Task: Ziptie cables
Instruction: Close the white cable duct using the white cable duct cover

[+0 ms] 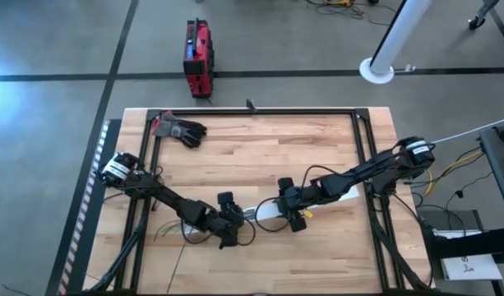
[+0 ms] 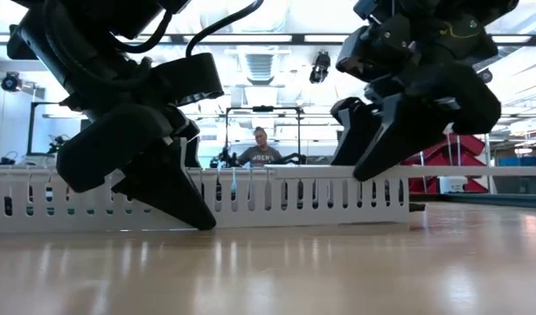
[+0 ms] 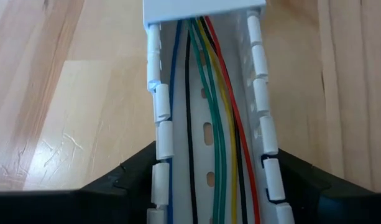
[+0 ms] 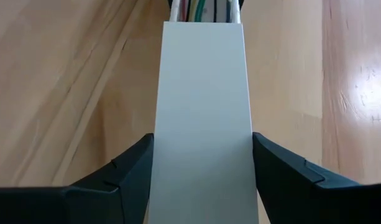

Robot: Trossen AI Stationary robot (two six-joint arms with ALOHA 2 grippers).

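Hidden / cut off:
The flat lid (image 4: 202,118) covers the cables (image 3: 215,124) along the channel's right stretch; only their ends show past its far edge. High view: channel (image 1: 268,212) mostly under both arms, cables too small to tell. Low view: arms cropped at top, person (image 2: 260,150) behind the channel blurred.

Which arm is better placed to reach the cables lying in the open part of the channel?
Probably the left. The left gripper straddles the uncovered part of the channel, with the cables exposed between its fingers. The right gripper straddles the part covered by the lid.
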